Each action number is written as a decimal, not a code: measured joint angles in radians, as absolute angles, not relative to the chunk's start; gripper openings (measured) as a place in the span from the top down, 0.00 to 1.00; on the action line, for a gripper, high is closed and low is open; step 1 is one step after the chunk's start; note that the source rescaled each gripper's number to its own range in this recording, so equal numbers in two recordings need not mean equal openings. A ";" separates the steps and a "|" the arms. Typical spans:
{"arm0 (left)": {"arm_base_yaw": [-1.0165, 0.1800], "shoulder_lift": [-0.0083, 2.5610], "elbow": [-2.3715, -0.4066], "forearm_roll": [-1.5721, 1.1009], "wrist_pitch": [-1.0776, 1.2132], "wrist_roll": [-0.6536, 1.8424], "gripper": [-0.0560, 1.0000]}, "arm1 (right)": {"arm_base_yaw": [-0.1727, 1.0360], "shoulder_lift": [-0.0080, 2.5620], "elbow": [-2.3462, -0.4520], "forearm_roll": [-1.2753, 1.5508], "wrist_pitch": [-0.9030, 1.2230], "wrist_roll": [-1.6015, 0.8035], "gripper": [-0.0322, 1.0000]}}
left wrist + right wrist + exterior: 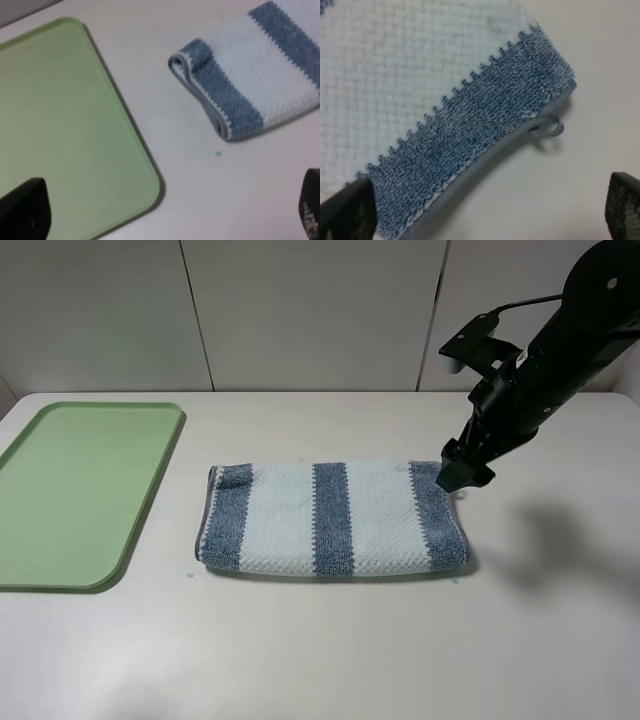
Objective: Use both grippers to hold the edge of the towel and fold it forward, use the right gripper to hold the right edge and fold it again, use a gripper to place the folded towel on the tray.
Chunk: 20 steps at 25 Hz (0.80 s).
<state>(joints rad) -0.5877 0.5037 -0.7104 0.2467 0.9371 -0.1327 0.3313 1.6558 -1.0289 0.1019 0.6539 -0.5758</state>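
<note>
Right gripper (pixel 462 472) has jaws wide and empty, poised at the right end of the towel (pixel 335 518). The towel lies flat on the table (pixel 400 660), folded once, near the tray (pixel 160 475) but apart from it. It's soft, light and floppy, so the layers may slide. Pinch the grey hem (pixel 485 160) by the loop (pixel 547 129), probably through both layers. Left gripper (pixel 167 220) is wide too.

No text, label, brand, number or sign can be read anywhere in these views.

a lab-like test bench: bare white tabletop (pixel 330 660), plain grey wall panels (pixel 300 310), a black robot arm (pixel 545 365).
</note>
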 joint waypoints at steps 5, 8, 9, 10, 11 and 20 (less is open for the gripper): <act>-0.588 0.503 -0.707 0.247 0.939 -0.135 0.00 | 0.331 1.656 -1.029 0.102 0.654 -0.576 0.00; -0.588 0.503 -0.707 0.247 0.939 -0.135 0.00 | 0.331 1.656 -1.029 0.101 0.655 -0.576 0.00; -0.588 0.503 -0.707 0.247 0.939 -0.135 0.00 | 0.331 1.656 -1.029 0.101 0.655 -0.576 0.00; -0.588 0.503 -0.707 0.247 0.939 -0.135 0.00 | 0.331 1.656 -1.029 0.101 0.655 -0.576 0.00; -0.588 0.503 -0.707 0.247 0.939 -0.135 0.00 | 0.331 1.656 -1.029 0.101 0.655 -0.576 0.00; -0.588 0.503 -0.707 0.247 0.939 -0.135 0.00 | 0.331 1.656 -1.029 0.114 0.655 -0.420 0.00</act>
<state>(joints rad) -0.5877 0.5030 -0.7070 0.2467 0.9391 -0.1352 0.3313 1.6558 -1.0289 0.1142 0.6551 -0.4201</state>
